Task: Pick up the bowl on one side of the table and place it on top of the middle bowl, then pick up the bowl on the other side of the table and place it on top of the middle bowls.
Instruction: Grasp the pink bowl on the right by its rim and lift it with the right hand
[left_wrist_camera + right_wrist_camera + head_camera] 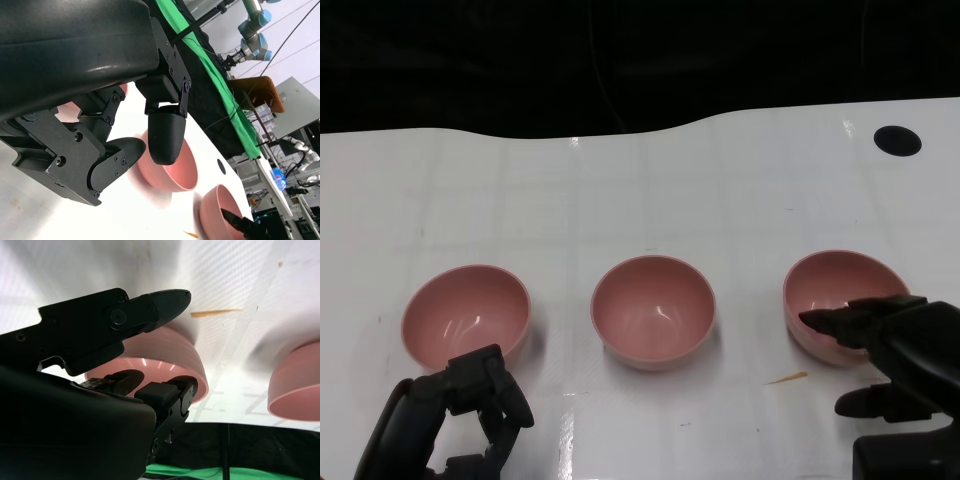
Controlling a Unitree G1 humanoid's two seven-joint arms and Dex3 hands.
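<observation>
Head view shows us all three pink bowls apart on the bench (pixel 650 180), none stacked yet: our right hand (pixel 880 345) straddles the right bowl (pixel 835 290) rim, fingers apart, unclamped, while our left hand (pixel 470 400) hangs empty near the left bowl (pixel 465 310), the middle bowl (pixel 653 310) waiting.

Three pink round plastic bowls in a row on the white table (pixel 650 190). Right pink bowl (pixel 830 290) lies right at the right hand's (pixel 905 350) fingers (pixel 840 322), one fingertip over its rim, another outside its wall. Middle pink bowl (pixel 653 311) well left of those fingers. Left pink bowl (pixel 466 312) just beyond the left hand's (pixel 470 400) fingers (pixel 500 385), apart.
</observation>
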